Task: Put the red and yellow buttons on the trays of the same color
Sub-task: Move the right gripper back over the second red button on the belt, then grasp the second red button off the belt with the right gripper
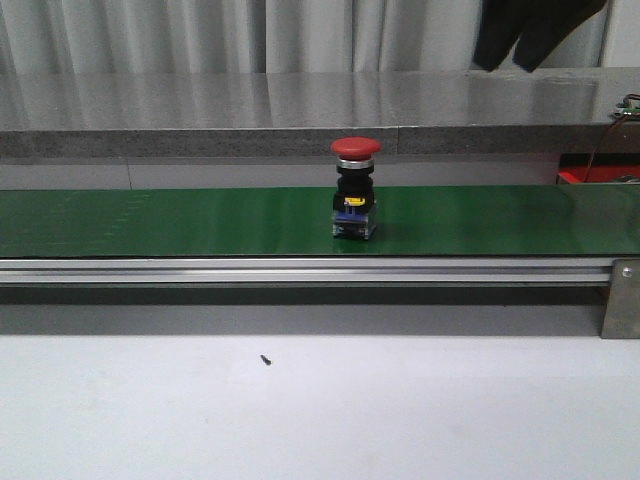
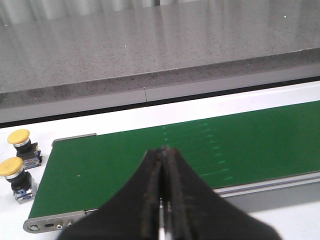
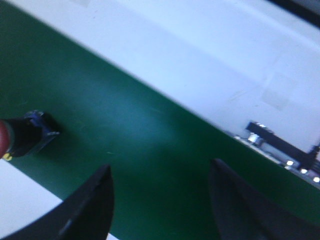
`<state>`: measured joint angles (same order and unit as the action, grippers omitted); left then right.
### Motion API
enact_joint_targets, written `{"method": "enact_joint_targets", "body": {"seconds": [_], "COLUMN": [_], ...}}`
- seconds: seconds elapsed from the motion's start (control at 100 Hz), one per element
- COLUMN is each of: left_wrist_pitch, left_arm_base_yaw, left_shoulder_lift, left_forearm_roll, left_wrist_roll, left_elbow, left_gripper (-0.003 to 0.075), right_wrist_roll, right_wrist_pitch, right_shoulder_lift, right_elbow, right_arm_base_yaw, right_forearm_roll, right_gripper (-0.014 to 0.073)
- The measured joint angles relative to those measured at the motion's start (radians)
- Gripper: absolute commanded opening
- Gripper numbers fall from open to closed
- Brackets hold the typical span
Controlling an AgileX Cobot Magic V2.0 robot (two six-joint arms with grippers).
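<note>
A red button [image 1: 355, 200] with a black body and a clear base stands upright on the green belt [image 1: 200, 220], near its middle. In the right wrist view the same red button [image 3: 25, 134] shows at the edge, off to one side of my right gripper [image 3: 161, 172], which hangs open over the belt with nothing between its fingers. My left gripper [image 2: 163, 150] is shut and empty above the belt's end. Two yellow buttons [image 2: 21, 145] [image 2: 15, 175] stand on the white surface beside that end. A red tray is partly in view at the right edge, behind the belt.
A grey stone ledge [image 1: 300, 110] runs behind the belt. An aluminium rail [image 1: 300, 270] edges the belt's front, with a bracket [image 1: 622, 298] at the right. A small dark screw [image 1: 266, 359] lies on the white table in front.
</note>
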<state>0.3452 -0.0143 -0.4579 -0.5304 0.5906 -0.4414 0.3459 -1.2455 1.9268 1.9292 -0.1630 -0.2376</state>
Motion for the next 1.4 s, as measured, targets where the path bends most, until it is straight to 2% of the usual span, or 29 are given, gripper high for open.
{"method": "enact_joint_targets", "body": {"seconds": [0.34, 0.48, 0.58, 0.9, 1.15, 1.4], "left_wrist_pitch": [0.0, 0.0, 0.0, 0.0, 0.0, 0.0], "left_arm_base_yaw": [0.0, 0.0, 0.0, 0.0, 0.0, 0.0], "left_shoulder_lift": [0.0, 0.0, 0.0, 0.0, 0.0, 0.0], "left_forearm_roll": [0.0, 0.0, 0.0, 0.0, 0.0, 0.0], "left_wrist_roll": [0.0, 0.0, 0.0, 0.0, 0.0, 0.0], "left_elbow": [0.0, 0.0, 0.0, 0.0, 0.0, 0.0], "left_gripper": [-0.0012, -0.0012, -0.0012, -0.0012, -0.0012, -0.0012], "right_wrist_roll": [0.0, 0.0, 0.0, 0.0, -0.004, -0.006], "right_wrist_pitch": [0.0, 0.0, 0.0, 0.0, 0.0, 0.002], "right_shoulder_lift": [0.0, 0.0, 0.0, 0.0, 0.02, 0.027], "right_elbow": [-0.039, -0.039, -0.039, -0.039, -0.045, -0.103], "right_arm_base_yaw": [-0.157, -0.191, -0.198, -0.198, -0.199, -0.199], "right_forearm_roll": [0.019, 0.019, 0.019, 0.025, 0.111, 0.121], "right_gripper": [0.0482, 0.0563, 0.0595, 0.0595, 0.0595, 0.0595]}}
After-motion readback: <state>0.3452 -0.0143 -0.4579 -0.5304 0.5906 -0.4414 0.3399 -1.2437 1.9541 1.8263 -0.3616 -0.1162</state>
